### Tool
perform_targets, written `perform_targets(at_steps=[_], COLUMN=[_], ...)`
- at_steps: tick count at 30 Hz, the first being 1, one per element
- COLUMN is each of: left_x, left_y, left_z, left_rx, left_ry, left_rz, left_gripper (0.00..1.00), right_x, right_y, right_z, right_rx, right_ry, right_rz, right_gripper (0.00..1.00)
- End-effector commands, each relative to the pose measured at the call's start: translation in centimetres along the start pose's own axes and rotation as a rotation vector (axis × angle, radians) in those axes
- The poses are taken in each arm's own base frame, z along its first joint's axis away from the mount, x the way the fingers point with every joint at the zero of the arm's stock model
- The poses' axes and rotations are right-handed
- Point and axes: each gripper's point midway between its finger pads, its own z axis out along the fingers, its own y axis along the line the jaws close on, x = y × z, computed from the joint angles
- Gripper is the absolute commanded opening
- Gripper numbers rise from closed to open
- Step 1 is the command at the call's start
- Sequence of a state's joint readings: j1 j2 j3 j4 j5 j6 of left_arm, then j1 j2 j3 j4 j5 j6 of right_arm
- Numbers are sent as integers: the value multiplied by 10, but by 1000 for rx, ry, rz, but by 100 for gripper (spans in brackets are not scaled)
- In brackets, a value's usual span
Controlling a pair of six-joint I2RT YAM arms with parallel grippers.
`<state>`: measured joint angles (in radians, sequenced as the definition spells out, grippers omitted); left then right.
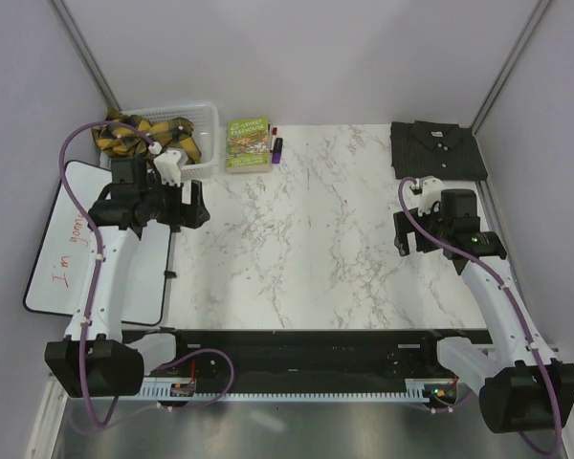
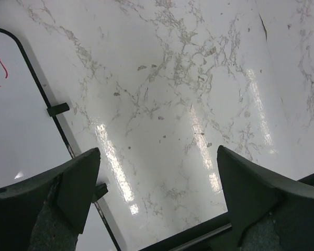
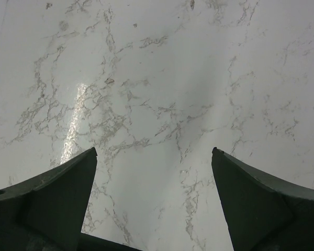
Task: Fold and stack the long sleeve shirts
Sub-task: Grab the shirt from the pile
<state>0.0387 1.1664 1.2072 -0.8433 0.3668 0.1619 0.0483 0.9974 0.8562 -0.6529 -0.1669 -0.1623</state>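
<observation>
Holding left jaws and right jaws spread wide above the white marbled table (image 1: 306, 249), gripping nothing — yellow-and-black plaid cloth shirt (image 1: 158, 127) lying bunched in the white plastic basket (image 1: 208, 134) far left, dark charcoal collared shirt (image 1: 438, 148) lying folded far right.

walls (image 1: 316, 48): plain pale grey | table (image 1: 316, 239): glossy white marble | light: glare streaks (image 2: 112, 157) on top

Yellow-and-black plaid shirt (image 1: 148, 127); finely striped charcoal shirt (image 1: 438, 150); white basket (image 1: 210, 134); white, grey-veined table (image 1: 306, 249); green book (image 1: 248, 143).
</observation>
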Motion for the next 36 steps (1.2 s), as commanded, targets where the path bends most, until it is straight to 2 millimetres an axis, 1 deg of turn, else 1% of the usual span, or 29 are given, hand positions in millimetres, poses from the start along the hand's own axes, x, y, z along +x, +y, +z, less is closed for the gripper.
perform_targets(at_steps=[1, 3, 4, 6, 7, 9, 10, 11, 12, 13, 14, 15, 16, 17, 18, 19, 20, 21, 23, 24, 25, 27, 28, 30, 31, 33, 34, 36], left_x=[-29, -42, -56, -72, -90, -109, -126, -135, -142, -167, -162, -168, -190, -182, -197, -197, -188, -195, -194, -184, -181, -167, -161, -151, -139, -128, -118, -107], left_y=[8, 23, 32, 48, 59, 73, 90, 100, 109, 119, 135, 145, 151, 164, 168, 176, 187, 190, 204, 213, 220, 230, 231, 235, 239, 247, 252, 260], left_z=[-4, 0, 6, 16, 27, 38, 52, 58, 67, 62, 88, 95, 91, 116, 115, 124, 142, 145, 157, 176, 181, 203, 212, 221, 232, 238, 244, 248], left_rx=[-40, -108, -122, -166, -175, -202, -226, -244, -249, -271, -282, -300, -319, -322, -332, -340, -355, -357, -387, -397, -420, -423, -418, -422, -423, -463, -472, -507], left_ry=[-58, -69, -81, -93, -105, -116, -126, -134, -132, -186, -146, -150, -196, -159, -190, -183, -154, -169, -163, -135, -121, -84, -65, -38, -10, 24, 52, 86], left_rz=[0, -12, -13, -12, -9, -4, -12, -15, -24, -21, -37, -39, -22, -30, -18, -15, -24, -13, 6, 2, 13, 18, 28, 28, 31, 34, 44, 53], left_gripper=[99, 99, 99, 100, 100, 100, 100, 100, 99, 100, 100, 100, 99, 100, 100, 99, 100, 100, 100, 100, 99, 99, 99, 100, 99, 99, 99, 100], right_x=[-20, -20, -19, -18, -18, -18, -17, -17, -16, -14, -13, -12, -11, -10, -9, -8, -7, -6, -5, -3, -3, 0, 1, 2, 3, 3, 2, 2], right_y=[2, 4, 3, 4, 5, 4, 5, 4, 5, 5, 5, 5, 5, 5, 4, 5, 4, 4, 4, 4, 6, 6, 6, 5, 5, 5, 4, 4], right_z=[-7, -5, -4, -2, -3, -2, -2, -2, -2, -2, 0, 0, 1, 2, 3, 3, 3, 4, 5, 6, 6, 7, 7, 8, 8, 8, 9, 9], right_rx=[-27, -37, -38, -46, -48, -49, -52, -50, -54, -56, -59, -58, -59, -59, -58, -62, -62, -64, -68, -73, -83, -88, -87, -86, -84, -84, -83, -84], right_ry=[-48, -41, -36, -27, -23, -20, -16, -17, -15, -10, -5, -1, 6, 9, 15, 17, 20, 22, 29, 35, 36, 46, 51, 54, 57, 59, 57, 60], right_rz=[-15, -13, -11, -11, -12, -10, -9, -9, -7, -8, -8, -6, -4, -4, -3, -2, -1, 1, 4, 6, 4, 2, 4, 3, 3, 3, 4, 4], right_gripper=[98, 98, 98, 98, 98, 98, 98, 98, 98, 98, 98, 98, 98, 98, 98, 98, 98, 98, 98, 98, 98, 98, 98, 98, 98, 98, 98, 98])
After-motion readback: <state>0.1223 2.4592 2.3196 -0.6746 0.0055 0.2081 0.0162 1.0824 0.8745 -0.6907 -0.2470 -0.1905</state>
